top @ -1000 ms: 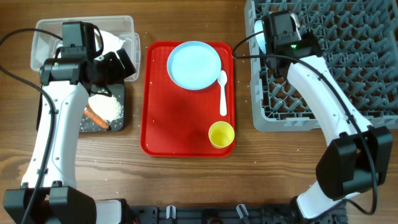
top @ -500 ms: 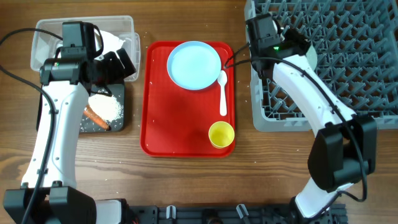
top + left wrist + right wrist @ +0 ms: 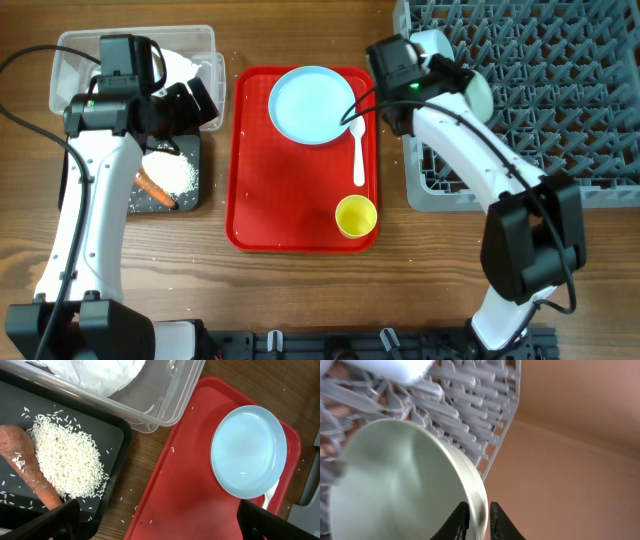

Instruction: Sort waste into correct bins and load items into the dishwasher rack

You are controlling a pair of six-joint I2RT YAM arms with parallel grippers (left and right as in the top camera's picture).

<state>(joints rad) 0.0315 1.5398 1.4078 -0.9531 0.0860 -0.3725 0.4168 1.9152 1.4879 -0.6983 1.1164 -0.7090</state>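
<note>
My right gripper (image 3: 479,520) is starting to open around the rim of a small pale green bowl (image 3: 395,485). In the overhead view this bowl (image 3: 432,42) is over the left edge of the grey dishwasher rack (image 3: 560,110). A second bowl (image 3: 390,367) lies in the rack. My left gripper (image 3: 160,522) is open and empty, hovering between the black tray (image 3: 112,435) and the red tray (image 3: 190,485). The black tray holds the carrot (image 3: 25,465) and rice (image 3: 65,460). The white napkin (image 3: 100,372) lies in the clear tub (image 3: 170,405). The light blue plate (image 3: 312,104), white spoon (image 3: 359,150) and yellow cup (image 3: 355,216) rest on the red tray.
The red tray (image 3: 260,200) sits in the middle of the wooden table, between the two bins on the left and the rack on the right. A few loose rice grains lie on the wood and the red tray near the black tray.
My right arm has swung left with the bowl, from above the rack's left part to its left edge beside the red tray. The left arm has not moved.
</note>
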